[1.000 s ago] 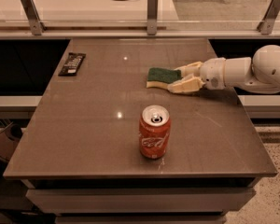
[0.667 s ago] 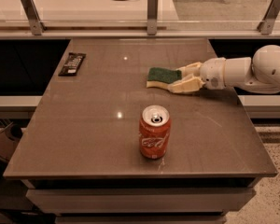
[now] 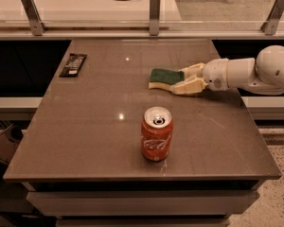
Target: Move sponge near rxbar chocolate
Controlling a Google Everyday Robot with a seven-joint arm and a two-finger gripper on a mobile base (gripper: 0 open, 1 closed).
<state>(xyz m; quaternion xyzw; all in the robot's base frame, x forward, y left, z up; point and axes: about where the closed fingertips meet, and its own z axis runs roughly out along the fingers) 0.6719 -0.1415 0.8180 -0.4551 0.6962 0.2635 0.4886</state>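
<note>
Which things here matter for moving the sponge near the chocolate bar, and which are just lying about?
Job: sponge, right of centre; rxbar chocolate, far-left edge; end effector at the sponge's right end.
Lying about: soda can, front centre.

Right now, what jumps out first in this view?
An orange-red soda can stands upright near the middle of the table's front edge. Behind it and to the right, the pale gripper reaches in from the right and sits at the right end of the green-topped sponge. The black rxbar chocolate lies flat near the far left corner, well apart from the sponge.
</note>
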